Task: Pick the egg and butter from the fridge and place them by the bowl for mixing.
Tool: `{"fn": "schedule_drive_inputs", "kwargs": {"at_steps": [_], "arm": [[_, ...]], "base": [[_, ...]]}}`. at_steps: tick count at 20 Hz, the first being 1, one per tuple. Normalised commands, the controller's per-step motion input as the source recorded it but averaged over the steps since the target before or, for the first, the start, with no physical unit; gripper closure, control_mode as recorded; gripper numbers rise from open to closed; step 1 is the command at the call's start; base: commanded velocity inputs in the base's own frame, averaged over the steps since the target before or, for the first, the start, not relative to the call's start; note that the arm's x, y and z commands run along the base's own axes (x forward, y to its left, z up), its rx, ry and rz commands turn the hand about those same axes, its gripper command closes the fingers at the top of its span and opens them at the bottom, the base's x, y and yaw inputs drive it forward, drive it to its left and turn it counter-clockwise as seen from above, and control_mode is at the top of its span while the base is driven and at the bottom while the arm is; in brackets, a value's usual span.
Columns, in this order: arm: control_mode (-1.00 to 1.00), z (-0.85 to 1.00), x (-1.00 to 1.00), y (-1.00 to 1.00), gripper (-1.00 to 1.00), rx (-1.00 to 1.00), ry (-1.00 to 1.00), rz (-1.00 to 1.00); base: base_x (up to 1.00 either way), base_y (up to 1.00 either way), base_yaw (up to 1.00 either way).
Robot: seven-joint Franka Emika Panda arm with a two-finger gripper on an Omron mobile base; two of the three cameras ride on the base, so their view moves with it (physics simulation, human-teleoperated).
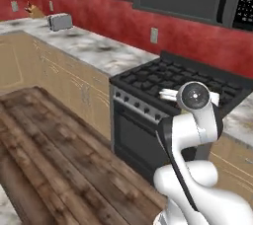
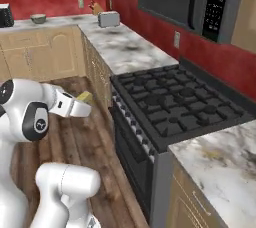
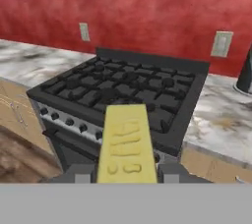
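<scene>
Between the jaws at the bottom of the hand view, the butter (image 3: 127, 145) is clamped, a pale-yellow stick pointing straight ahead, so the gripper (image 3: 127, 173) is closed on it; from the right base view the same yellow block (image 2: 86, 96) shows at the end of the arm, held above the wooden floor (image 2: 75, 137) in front of the lower cabinets. Just beyond it stands the black stove (image 3: 123, 93), its burner grates and a row of knobs facing the hand, with marbled surface (image 3: 224, 117) running on either side and the red wall (image 3: 147, 21) behind. Farther off in the right base view, a toaster (image 2: 108, 19) sits on the surface, and at the far corner a small bowl (image 2: 38, 19). By my reading, the butter is picked and in transit, not yet set down; whether the egg has been delivered cannot be told.
</scene>
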Motion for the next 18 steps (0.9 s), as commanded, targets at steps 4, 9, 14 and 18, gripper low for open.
{"fn": "schedule_drive_inputs", "kwargs": {"at_steps": [4, 9, 14, 18], "arm": [[1.0, 0.0, 0.0, 0.0, 1.0, 0.0, 0.0, 0.0], [1.0, 0.0, 0.0, 0.0, 1.0, 0.0, 0.0, 0.0], [1.0, 0.0, 0.0, 0.0, 1.0, 0.0, 0.0, 0.0], [1.0, 0.0, 0.0, 0.0, 1.0, 0.0, 0.0, 0.0]], "base": [[0.69, 0.0, 0.77], [0.76, 0.0, 0.76], [0.89, -0.02, 0.75], [1.0, -0.17, 0.3]]}}
